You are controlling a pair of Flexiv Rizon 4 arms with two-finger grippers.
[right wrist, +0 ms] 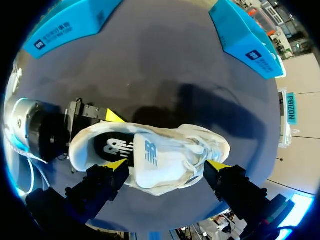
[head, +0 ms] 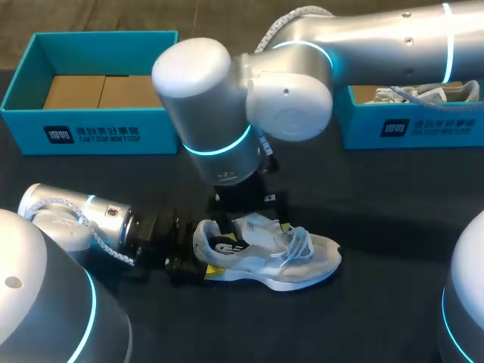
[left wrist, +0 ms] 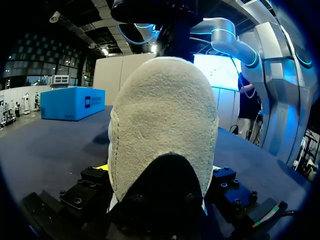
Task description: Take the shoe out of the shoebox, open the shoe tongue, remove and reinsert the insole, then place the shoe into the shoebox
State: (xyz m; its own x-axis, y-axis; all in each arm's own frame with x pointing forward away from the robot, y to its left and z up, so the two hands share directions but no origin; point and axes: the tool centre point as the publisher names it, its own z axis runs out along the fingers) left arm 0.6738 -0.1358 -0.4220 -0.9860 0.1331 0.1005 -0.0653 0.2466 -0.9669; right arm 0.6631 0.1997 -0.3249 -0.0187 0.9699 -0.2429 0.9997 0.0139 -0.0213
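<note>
From above and behind, down onto the table (head: 393, 204); from the left wrist, level, tight against the heel of the sneaker (left wrist: 165, 125); from the right wrist, straight down on it.

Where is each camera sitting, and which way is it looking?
Head view: above and behind the robot, looking down on the table; left arm and right arm show.
Left wrist view: on the left wrist, looking level along the left gripper at the heel of the shoe it grips.
Right wrist view: on the right wrist, looking straight down past the open right gripper onto the shoe.
Shared: every view sees the shoe.
</note>
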